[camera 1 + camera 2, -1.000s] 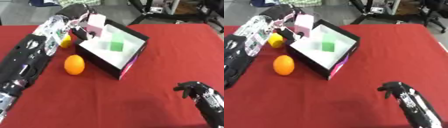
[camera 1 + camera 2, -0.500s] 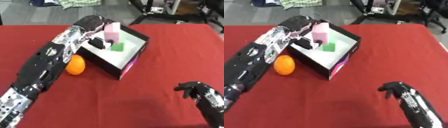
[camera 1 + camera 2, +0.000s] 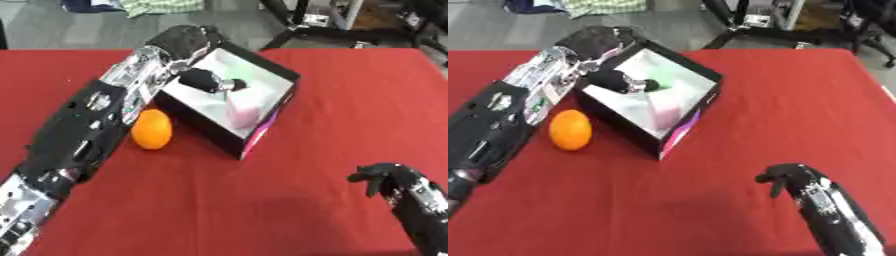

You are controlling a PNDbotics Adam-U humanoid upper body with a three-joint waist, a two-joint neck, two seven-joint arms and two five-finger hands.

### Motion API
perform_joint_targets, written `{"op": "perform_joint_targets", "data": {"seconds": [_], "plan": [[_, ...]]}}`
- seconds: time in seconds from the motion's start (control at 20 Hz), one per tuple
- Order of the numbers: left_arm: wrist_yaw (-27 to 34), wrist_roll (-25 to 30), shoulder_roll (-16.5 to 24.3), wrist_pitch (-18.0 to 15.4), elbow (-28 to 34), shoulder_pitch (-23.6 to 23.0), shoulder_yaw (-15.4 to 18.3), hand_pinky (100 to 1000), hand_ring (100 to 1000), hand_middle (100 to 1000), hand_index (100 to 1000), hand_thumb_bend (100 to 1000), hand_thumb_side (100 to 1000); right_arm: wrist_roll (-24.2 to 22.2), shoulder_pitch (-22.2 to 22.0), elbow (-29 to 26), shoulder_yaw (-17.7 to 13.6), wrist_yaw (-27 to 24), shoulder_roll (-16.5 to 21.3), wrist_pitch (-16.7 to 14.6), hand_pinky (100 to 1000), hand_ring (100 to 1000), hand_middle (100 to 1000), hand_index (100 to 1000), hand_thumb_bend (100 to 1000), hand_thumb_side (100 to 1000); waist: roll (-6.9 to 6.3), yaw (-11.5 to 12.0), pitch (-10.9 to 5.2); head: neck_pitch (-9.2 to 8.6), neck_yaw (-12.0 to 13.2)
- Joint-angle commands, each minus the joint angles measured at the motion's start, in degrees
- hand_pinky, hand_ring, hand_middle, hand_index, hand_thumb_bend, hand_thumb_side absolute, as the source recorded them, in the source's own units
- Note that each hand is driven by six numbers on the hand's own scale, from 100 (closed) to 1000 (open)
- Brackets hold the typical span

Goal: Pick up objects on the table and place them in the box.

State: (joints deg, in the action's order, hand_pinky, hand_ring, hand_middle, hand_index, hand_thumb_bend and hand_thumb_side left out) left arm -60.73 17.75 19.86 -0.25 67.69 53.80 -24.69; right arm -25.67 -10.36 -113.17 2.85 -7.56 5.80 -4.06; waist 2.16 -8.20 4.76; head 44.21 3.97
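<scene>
- Table (image 3: pixel 350 90), covered in red cloth, carries everything.
- Left hand (image 3: pixel 203 80) reaches into the box (image 3: pixel 271 107); its fingers are blurred, so I cannot tell their state.
- Pink object (image 3: pixel 242 111) lies inside the box, just beside the hand.
- Right hand (image 3: pixel 389 179) rests at lower right, fingers curled, holding nothing.
- Orange (image 3: pixel 151 129) sits on the cloth left of the box.

Matt red cloth (image 3: pixel 289 200) covers the table; the box (image 3: pixel 262 135) looks like glossy black card.

surface: red table (image 3: pixel 350 100) | on it: black box (image 3: pixel 265 129), orange (image 3: pixel 151 129)
</scene>
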Motion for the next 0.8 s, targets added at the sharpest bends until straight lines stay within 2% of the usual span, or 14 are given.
{"op": "perform_joint_targets", "data": {"seconds": [0.05, 0.2, 0.3, 0.35, 0.4, 0.45, 0.6, 0.7, 0.8], "plan": [[0.52, 0.0, 4.1, 1.63, 2.87, 1.14, 1.83, 800, 766, 857, 960, 587, 998, 0.44, 0.13, -0.69, -0.24, 0.34, 0.45, 0.02, 1000, 715, 411, 686, 100, 883, -0.05, 0.09, -0.75, -0.12, -0.2], [1.03, 1.11, 7.39, 4.25, 2.36, 0.99, 4.43, 802, 761, 852, 959, 521, 952, 0.94, 0.02, -0.54, -0.4, 0.69, 0.42, 0.27, 1000, 715, 411, 686, 100, 930, -0.16, 0.18, -0.78, -0.11, -0.61], [1.22, 1.74, 8.67, 6.26, 0.57, 0.69, 6.52, 801, 753, 838, 952, 451, 900, 1.16, -0.03, -0.54, -0.4, 0.89, 0.41, 0.32, 1000, 716, 411, 686, 100, 905, -0.17, 0.21, -0.81, -0.1, -0.87], [1.19, 1.92, 9.15, 7.29, -0.95, 0.55, 7.62, 800, 752, 837, 951, 445, 894, 1.2, -0.06, -0.55, -0.39, 0.94, 0.41, 0.29, 1000, 716, 411, 686, 100, 905, -0.16, 0.18, -0.82, -0.09, -0.96], [0.75, 1.88, 9.72, 8.14, -2.56, 0.42, 8.5, 796, 750, 827, 948, 415, 809, 1.25, -0.11, -0.55, -0.43, 0.99, 0.41, 0.27, 1000, 716, 411, 686, 100, 925, -0.16, 0.2, -0.83, -0.1, -1.04], [-0.15, 1.59, 10.12, 8.69, -4.09, 0.35, 9.12, 790, 746, 821, 945, 418, 764, 1.31, -0.15, -0.54, -0.47, 1.04, 0.4, 0.27, 1000, 715, 411, 686, 100, 963, -0.16, 0.19, -0.82, -0.11, -1.05], [-3.91, 0.09, 10.31, 10.11, -9.28, -0.13, 10.97, 783, 732, 801, 932, 383, 712, 1.57, -0.21, -0.46, -0.51, 1.26, 0.35, 0.44, 1000, 716, 411, 686, 100, 987, -0.1, 0.25, -0.71, -0.14, -1.18], [-5.66, -0.92, 9.82, 10.89, -13.08, -0.38, 12.29, 779, 724, 791, 922, 363, 673, 1.61, -0.17, -0.53, -0.47, 1.29, 0.29, 0.43, 1000, 716, 411, 687, 100, 960, -0.04, 0.24, -0.63, -0.16, -1.24], [-6.77, -2.03, 9.32, 11.33, -16.36, -0.52, 13.41, 776, 716, 781, 914, 352, 655, 1.7, -0.17, -0.56, -0.55, 1.3, 0.22, 0.44, 1000, 716, 411, 686, 100, 999, 0.0, 0.24, -0.52, -0.18, -1.27]]}}
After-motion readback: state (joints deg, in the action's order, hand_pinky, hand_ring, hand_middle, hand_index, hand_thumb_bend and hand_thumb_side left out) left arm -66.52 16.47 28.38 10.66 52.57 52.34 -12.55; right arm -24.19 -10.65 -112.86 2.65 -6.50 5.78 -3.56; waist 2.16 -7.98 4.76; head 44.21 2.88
